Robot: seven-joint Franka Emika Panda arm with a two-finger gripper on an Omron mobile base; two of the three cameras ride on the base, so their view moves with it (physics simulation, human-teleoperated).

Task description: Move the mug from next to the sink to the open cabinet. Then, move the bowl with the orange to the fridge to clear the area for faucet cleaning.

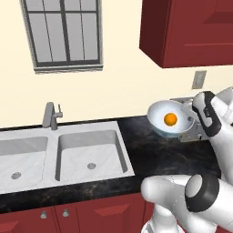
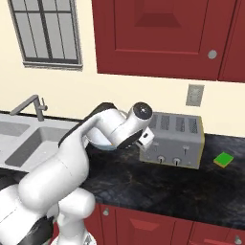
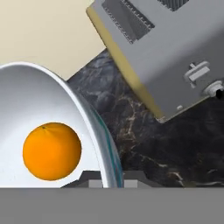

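Tilting above black counter (image 1: 150, 154) right of sink (image 1: 63, 157), white bowl (image 1: 160, 114) is cradling orange (image 1: 170, 119) inside, pale blue edge showing. Gripper (image 3: 106, 180) is pinching bowl rim, jaws closed on it. Arm is bending low beside toaster (image 2: 174, 139).

1. The bowl (image 1: 160, 119) is round and white with a pale blue tint on its outer wall. It sits tilted, its opening turned toward the left base camera, and appears raised above the black counter (image 1: 150, 154), to the right of the sink. In the hand view its rim (image 3: 98, 131) runs down to the bottom edge, between the finger tips.
2. The orange (image 1: 170, 119) is small, round and bright, and lies inside the bowl against its white inner wall.
3. The sink (image 1: 63, 157) is a wide white-grey double basin with a round drain in each, set in the counter.
4. The faucet (image 1: 51, 116) is a short grey tap with a side lever, upright behind the sink.
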